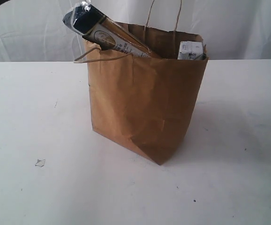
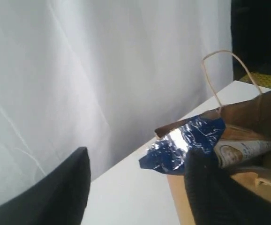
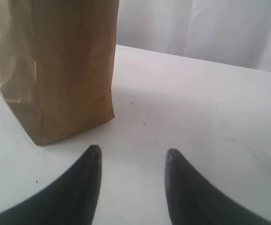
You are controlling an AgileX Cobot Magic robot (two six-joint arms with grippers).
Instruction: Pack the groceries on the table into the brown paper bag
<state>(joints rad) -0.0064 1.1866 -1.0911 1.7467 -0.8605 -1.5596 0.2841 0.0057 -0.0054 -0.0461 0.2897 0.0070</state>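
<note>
Nearly packed: the bag (image 1: pixel 145 112) stands upright in the middle of the table (image 1: pixel 32 117). A noodle packet (image 1: pixel 102 30) leans out of its mouth on the left, and a carton (image 1: pixel 190 50) peeks over the right rim. No other groceries show on the tabletop. The left gripper (image 2: pixel 139 157) hovers by the packet's crimped blue end, fingers spread and nothing clamped. The right gripper (image 3: pixel 134 150) hangs low near the bag's base, likewise parted and empty. The packet looks light, its glossy film probably slick and crinkly, and the noodles inside are likely brittle. A hold across the firmer middle, rather than the floppy seal, seems safest for pushing it deeper. The thin paper bag could tip or buckle under a sideways shove.
</note>
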